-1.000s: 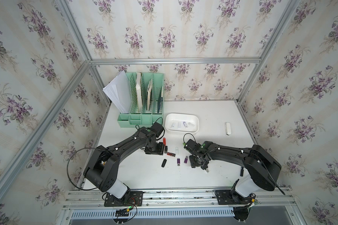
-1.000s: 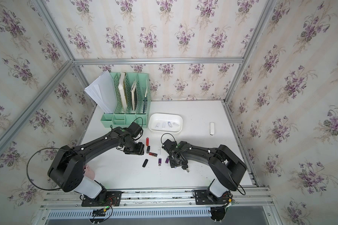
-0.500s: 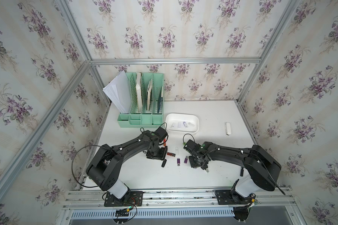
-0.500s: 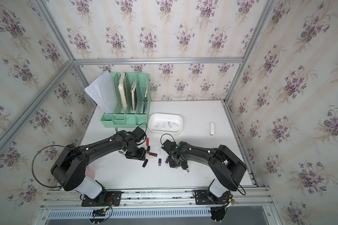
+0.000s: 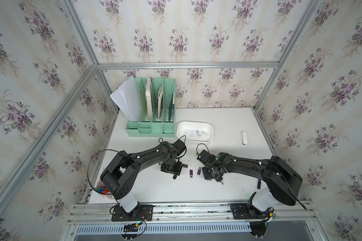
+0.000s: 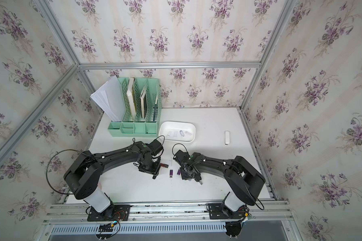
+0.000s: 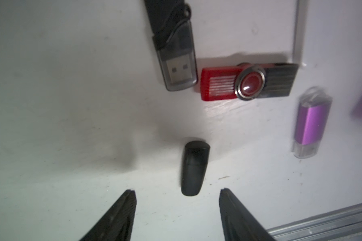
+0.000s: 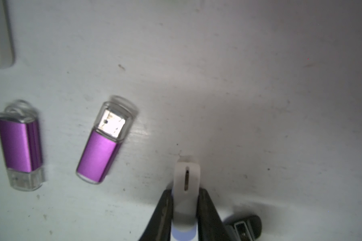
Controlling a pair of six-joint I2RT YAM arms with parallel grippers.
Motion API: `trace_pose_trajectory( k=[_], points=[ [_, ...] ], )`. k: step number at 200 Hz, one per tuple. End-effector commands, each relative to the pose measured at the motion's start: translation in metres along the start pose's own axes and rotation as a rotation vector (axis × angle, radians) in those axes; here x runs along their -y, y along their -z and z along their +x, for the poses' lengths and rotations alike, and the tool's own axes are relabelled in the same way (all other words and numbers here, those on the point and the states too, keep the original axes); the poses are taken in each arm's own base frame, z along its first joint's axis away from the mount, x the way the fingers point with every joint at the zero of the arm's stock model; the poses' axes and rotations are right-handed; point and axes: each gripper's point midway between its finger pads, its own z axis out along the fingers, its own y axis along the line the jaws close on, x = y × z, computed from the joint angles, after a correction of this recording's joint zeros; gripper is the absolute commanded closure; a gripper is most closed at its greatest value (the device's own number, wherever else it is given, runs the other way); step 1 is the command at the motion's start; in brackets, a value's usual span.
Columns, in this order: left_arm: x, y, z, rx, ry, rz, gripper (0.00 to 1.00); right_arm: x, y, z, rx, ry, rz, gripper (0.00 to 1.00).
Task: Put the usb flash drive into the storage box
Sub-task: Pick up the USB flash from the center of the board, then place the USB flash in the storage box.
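Right wrist: our right end effector [image 8: 185, 191] pinched a white flash drive [image 8: 186, 177] for lifting.
Left wrist: left end effector [image 7: 177, 190] stood open, aimed at a black drive [image 7: 193, 167].

Right hand [image 8: 185, 191] grips white usb flash drive [image 8: 186, 174].

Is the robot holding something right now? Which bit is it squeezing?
The right pincer grips a small white plastic USB stick with a lilac end, squeezing its two long sides; the white tip pokes out. The left pincer is open, holding nothing.
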Motion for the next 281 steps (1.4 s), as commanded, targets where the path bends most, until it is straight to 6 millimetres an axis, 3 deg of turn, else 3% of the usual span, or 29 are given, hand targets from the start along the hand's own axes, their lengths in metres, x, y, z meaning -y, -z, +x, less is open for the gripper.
trace_pose_trajectory(
  k=[1, 140, 178, 281],
  points=[
    [-0.003, -0.002, 0.0, 0.006, -0.013, -0.039, 0.34, 0.004, -0.006, 0.007, -0.025, -0.018, 0.016, 0.77],
    [-0.002, -0.023, -0.007, 0.018, -0.014, -0.093, 0.44, 0.005, -0.01, 0.012, -0.035, -0.025, 0.011, 0.8],
    [0.001, -0.028, -0.004, 0.005, -0.01, -0.077, 0.59, 0.005, -0.009, 0.011, -0.031, -0.025, 0.009, 0.81],
    [0.0, -0.033, 0.001, -0.009, -0.006, -0.078, 0.73, -0.001, 0.001, -0.002, 0.008, -0.026, -0.002, 0.84]
  ],
)
